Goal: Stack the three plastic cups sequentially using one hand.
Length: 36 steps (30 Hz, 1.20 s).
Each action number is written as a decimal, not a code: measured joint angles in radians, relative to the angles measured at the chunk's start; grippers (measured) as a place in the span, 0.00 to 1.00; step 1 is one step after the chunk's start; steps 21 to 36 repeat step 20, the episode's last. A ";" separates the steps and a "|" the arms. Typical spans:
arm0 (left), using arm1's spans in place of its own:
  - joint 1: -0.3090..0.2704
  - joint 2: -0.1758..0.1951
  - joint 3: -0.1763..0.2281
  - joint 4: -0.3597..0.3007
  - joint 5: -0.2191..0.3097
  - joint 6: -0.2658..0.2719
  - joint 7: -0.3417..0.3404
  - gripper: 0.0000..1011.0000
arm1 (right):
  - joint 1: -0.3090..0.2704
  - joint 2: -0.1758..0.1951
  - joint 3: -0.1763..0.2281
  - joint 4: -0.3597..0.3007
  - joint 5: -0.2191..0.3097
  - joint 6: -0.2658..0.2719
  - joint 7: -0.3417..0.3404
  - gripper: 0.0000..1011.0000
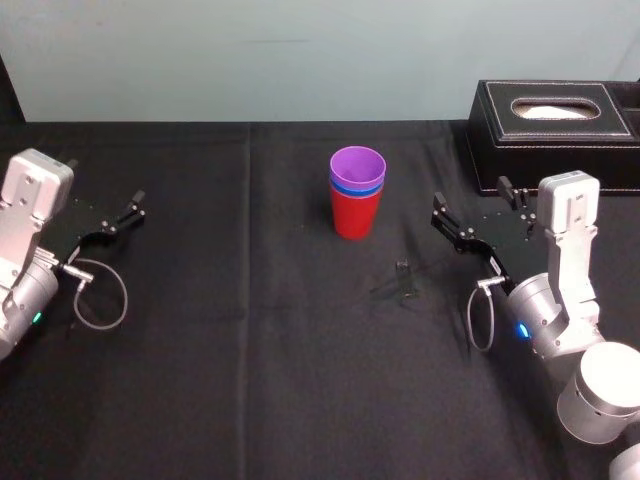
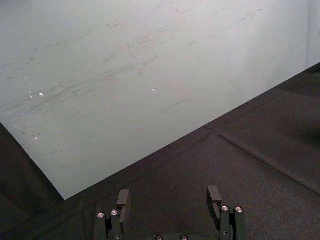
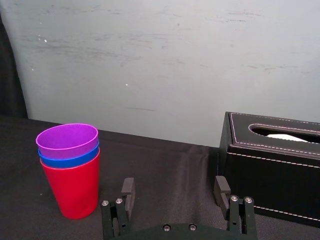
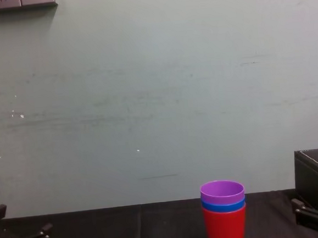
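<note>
The three plastic cups stand nested upright at the table's middle: the red cup (image 1: 354, 213) at the bottom, the blue cup (image 1: 357, 186) inside it, the purple cup (image 1: 358, 163) on top. The stack also appears as red cup (image 3: 73, 188), blue cup (image 3: 70, 158) and purple cup (image 3: 67, 140) in the right wrist view and in the chest view. My right gripper (image 1: 472, 210) hovers open and empty to the right of the stack, apart from it; its fingers (image 3: 128, 190) hold nothing. My left gripper (image 1: 128, 212) rests open at the far left.
A black stitched tissue box (image 1: 553, 130) stands at the back right, just behind my right gripper. A small dark object (image 1: 403, 270) lies on the black cloth (image 1: 260, 340) in front of the stack. A pale wall (image 4: 146, 98) closes the back.
</note>
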 joint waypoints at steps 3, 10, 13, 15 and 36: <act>0.000 0.000 0.000 0.000 0.000 0.000 0.000 0.99 | 0.000 0.000 0.000 0.000 0.000 0.000 0.000 0.99; 0.000 0.000 0.000 0.000 0.000 0.000 0.000 0.99 | 0.000 0.000 0.000 0.000 0.000 0.001 0.000 0.99; 0.000 0.000 0.000 0.000 0.000 0.000 0.000 0.99 | 0.000 0.000 0.000 0.000 0.000 0.001 0.000 0.99; 0.000 0.000 0.000 0.000 0.000 0.000 0.000 0.99 | 0.000 0.000 0.000 0.000 0.000 0.001 0.000 0.99; 0.000 0.000 0.000 0.000 0.000 0.000 0.000 0.99 | 0.000 0.000 0.000 0.000 0.000 0.001 0.000 0.99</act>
